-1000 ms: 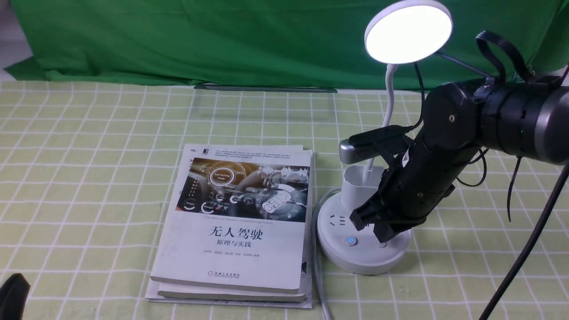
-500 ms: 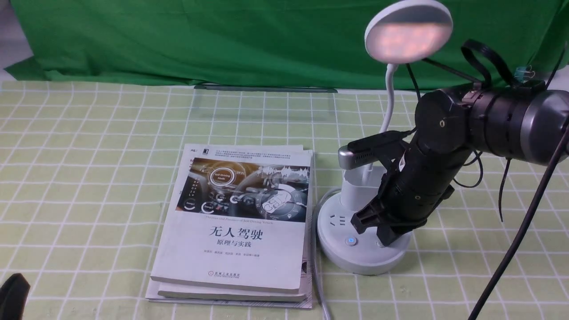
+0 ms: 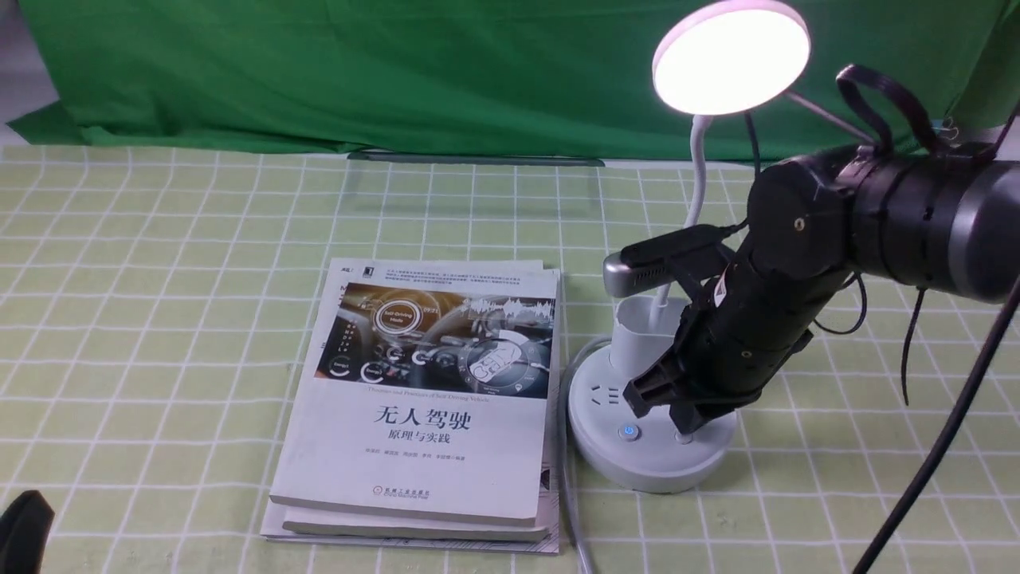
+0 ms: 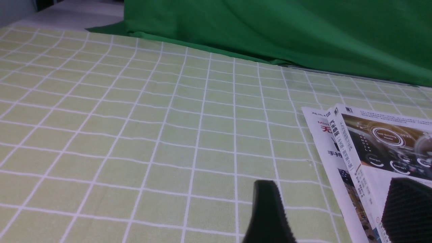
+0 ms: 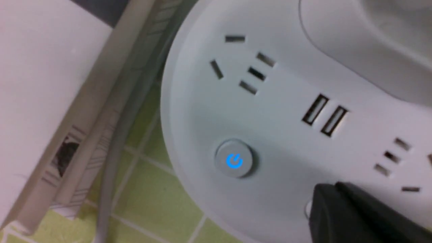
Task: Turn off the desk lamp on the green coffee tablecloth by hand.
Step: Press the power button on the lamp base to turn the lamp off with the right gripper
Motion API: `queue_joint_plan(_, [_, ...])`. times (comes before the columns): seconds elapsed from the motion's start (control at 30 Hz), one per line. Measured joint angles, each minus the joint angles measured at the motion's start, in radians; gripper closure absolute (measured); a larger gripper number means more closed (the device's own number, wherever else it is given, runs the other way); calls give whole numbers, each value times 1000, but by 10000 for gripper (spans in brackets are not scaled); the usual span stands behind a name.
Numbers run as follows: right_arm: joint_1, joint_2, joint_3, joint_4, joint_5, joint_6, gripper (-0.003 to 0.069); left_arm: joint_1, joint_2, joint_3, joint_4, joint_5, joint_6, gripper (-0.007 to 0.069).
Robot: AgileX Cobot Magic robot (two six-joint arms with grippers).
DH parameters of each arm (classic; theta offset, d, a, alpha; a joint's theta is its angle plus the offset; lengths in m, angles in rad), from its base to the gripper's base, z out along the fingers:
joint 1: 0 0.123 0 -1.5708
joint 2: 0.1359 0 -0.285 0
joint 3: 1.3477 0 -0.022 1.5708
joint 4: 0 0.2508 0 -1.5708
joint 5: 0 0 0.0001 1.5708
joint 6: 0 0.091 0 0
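The white desk lamp stands on the checked green tablecloth (image 3: 159, 319) at the right. Its disc head (image 3: 731, 56) glows bright. Its round base (image 3: 649, 458) carries a blue-lit power button (image 3: 629, 431), which also shows in the right wrist view (image 5: 234, 158). My right gripper (image 3: 687, 422) is shut, and its tip (image 5: 324, 199) rests on a second small button (image 5: 307, 209), mostly hidden beneath it. My left gripper (image 4: 337, 216) is open and empty, low over the cloth beside the books; only its edge (image 3: 24, 530) shows at the bottom left.
A stack of books (image 3: 430, 399) lies just left of the lamp base, also in the left wrist view (image 4: 371, 141). A grey cord (image 3: 570, 494) runs between books and base. A dark green backdrop (image 3: 398, 72) hangs at the back. A black cable (image 3: 940, 446) crosses the right side.
The lamp head was bright a second ago, went dim half a second ago, and is bright again now. My right arm shifted slightly, with its tip staying at the second button.
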Motion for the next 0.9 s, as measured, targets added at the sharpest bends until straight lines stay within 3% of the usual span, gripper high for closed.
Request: queue_joint_plan(0.9, [5,-157,9,-50,40,30,613,0,0,0,0,0,0,214])
